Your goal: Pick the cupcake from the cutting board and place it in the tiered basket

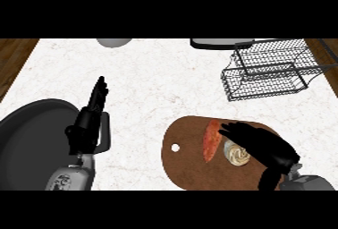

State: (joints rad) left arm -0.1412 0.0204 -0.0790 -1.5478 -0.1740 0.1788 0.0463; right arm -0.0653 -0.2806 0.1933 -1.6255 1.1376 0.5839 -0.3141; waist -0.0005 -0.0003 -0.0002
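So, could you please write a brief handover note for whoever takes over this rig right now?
Left hand: open, fingers up, resting over the dark round pan at the counter's left.
Right hand: over the white-frosted cupcake, fingers spread above it; no closed grasp visible yet.
The cupcake sits on the brown oval wooden cutting board, beside an orange-red strip.
The black wire tiered basket stands at the counter's far right.
Done: the approach. Left: grasp, lift, carry to the basket, release.

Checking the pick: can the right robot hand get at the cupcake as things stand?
Probably yes. The right robot hand is already over the cupcake on the cutting board, fingers spread above it. Only the reddish strip lies beside it, not in the way.
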